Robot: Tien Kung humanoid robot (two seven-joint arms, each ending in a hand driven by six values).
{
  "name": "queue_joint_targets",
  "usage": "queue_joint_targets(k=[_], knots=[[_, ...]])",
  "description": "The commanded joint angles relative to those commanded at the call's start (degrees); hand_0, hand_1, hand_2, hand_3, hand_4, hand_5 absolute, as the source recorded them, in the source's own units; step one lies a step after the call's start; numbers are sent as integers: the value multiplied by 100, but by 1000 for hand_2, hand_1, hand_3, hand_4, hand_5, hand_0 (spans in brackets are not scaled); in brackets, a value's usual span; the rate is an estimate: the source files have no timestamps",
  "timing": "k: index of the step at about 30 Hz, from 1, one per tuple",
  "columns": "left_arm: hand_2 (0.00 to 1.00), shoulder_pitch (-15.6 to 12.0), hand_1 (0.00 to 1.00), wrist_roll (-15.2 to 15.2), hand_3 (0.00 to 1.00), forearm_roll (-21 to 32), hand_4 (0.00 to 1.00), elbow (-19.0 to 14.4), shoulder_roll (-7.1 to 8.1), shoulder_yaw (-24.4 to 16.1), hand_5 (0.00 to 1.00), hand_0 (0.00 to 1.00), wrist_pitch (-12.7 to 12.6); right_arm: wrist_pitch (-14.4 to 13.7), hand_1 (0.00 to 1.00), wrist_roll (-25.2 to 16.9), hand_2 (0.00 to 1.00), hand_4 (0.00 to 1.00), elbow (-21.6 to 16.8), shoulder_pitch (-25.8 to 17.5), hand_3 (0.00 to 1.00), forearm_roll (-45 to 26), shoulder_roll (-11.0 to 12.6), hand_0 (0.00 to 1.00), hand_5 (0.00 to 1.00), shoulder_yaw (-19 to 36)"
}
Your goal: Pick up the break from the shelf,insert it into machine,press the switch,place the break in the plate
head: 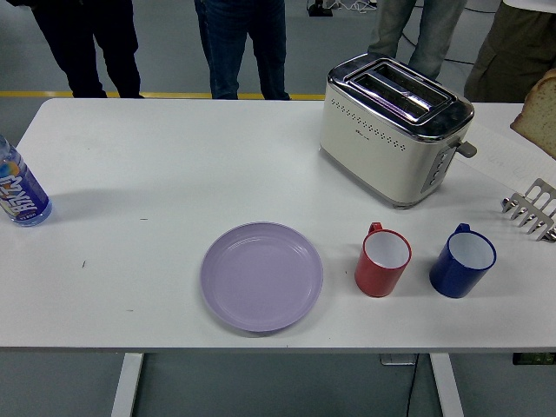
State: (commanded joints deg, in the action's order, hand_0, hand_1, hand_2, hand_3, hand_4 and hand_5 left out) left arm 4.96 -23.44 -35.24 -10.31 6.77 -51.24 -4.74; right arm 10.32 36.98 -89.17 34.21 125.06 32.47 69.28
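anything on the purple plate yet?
No. The round purple plate lies bare on the white table, and the slice of bread is still up at the picture's right edge.
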Motion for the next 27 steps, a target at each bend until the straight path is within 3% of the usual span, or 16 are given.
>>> queue_joint_targets(k=[27], knots=[[613,25,469,8,731,52,604,0,14,51,998,358,-3,134,323,0,498,490,-175,465,541,-118,6,219,2,-242]])
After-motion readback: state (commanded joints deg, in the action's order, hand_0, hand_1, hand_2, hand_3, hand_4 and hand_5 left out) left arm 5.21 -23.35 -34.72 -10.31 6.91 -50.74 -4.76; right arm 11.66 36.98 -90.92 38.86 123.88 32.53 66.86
